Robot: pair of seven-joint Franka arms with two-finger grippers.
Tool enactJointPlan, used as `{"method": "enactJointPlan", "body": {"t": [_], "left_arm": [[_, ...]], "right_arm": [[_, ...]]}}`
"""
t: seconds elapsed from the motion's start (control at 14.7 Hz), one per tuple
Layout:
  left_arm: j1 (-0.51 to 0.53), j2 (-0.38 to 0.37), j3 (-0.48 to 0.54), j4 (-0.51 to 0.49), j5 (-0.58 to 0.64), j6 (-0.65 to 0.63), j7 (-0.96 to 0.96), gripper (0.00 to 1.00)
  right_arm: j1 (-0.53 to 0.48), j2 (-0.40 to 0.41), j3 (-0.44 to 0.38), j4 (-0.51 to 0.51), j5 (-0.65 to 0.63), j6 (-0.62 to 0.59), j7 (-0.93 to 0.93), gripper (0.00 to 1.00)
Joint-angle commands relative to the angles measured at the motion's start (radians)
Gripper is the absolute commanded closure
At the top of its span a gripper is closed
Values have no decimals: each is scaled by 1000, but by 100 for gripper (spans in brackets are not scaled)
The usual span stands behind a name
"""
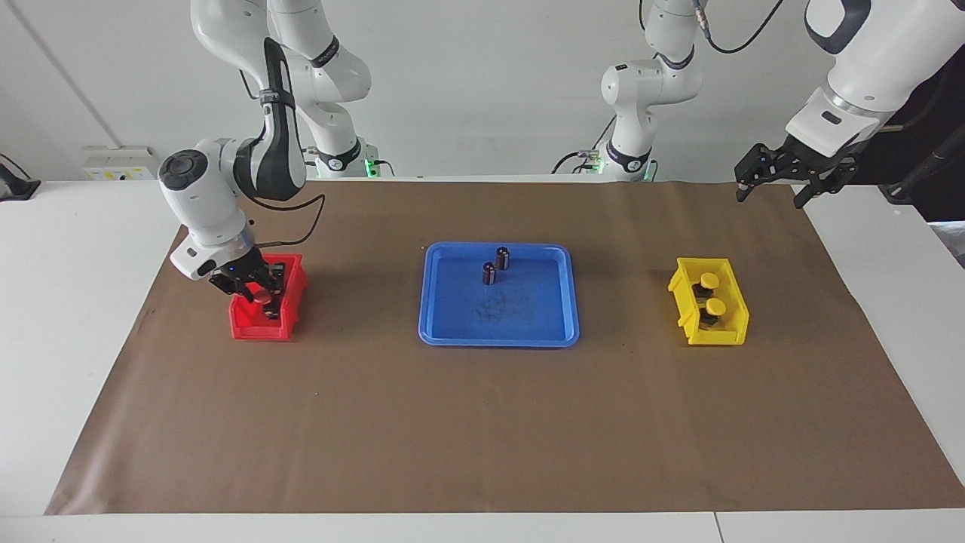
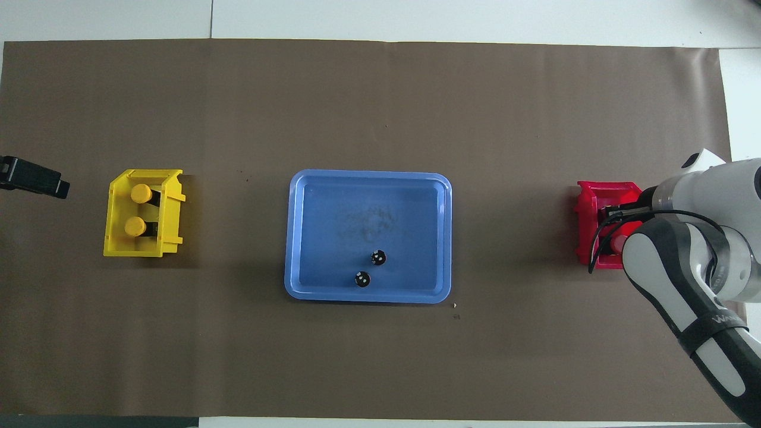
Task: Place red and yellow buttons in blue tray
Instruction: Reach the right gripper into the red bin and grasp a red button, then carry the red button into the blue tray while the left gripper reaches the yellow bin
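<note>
The blue tray (image 1: 497, 334) (image 2: 368, 296) lies mid-table and holds two small dark cylinders. Two yellow buttons (image 1: 709, 280) (image 1: 715, 306) stand in the yellow bin (image 1: 735, 332); they also show in the overhead view (image 2: 141, 193) (image 2: 135, 226). My right gripper (image 1: 252, 292) is down inside the red bin (image 1: 260, 326) (image 2: 585, 202), right at a red button (image 1: 261, 299) (image 2: 618, 241). Only one red cap shows; the gripper hides the rest of the bin. My left gripper (image 1: 775, 187) (image 2: 35, 180) is open and empty. It waits raised over the table's edge at the left arm's end.
The two dark cylinders (image 1: 502, 258) (image 1: 488, 273) (image 2: 378, 257) (image 2: 362, 279) stand in the part of the tray nearer the robots. Brown paper covers the table. The bins stand at either end of the table, level with the tray.
</note>
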State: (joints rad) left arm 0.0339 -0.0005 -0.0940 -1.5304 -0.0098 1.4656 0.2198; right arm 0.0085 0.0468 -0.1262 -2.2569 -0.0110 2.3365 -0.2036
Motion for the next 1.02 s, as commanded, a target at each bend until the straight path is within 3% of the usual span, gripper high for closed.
{"method": "enactJointPlan", "body": {"t": [0.0, 0.07, 0.34, 0.41, 0.68, 0.95], "left_arm": [[4, -29, 14, -28, 16, -10, 95, 0], [4, -29, 14, -28, 16, -8, 89, 0], [-5, -29, 13, -30, 17, 4, -40, 0], [-11, -32, 11, -42, 16, 18, -81, 0], [-42, -137, 0, -315, 16, 295, -203, 0], [-36, -122, 2, -341, 16, 338, -194, 0]], "right_arm": [[-5, -5, 5, 22, 9, -6, -42, 89], [-2, 5, 5, 66, 6, -56, -57, 89], [8, 94, 7, 429, -7, -449, -66, 89], [34, 97, 7, 479, -7, -500, -57, 89], [200, 148, 23, 611, 8, -556, 190, 89], [473, 214, 27, 622, 11, -415, 634, 95]]}}
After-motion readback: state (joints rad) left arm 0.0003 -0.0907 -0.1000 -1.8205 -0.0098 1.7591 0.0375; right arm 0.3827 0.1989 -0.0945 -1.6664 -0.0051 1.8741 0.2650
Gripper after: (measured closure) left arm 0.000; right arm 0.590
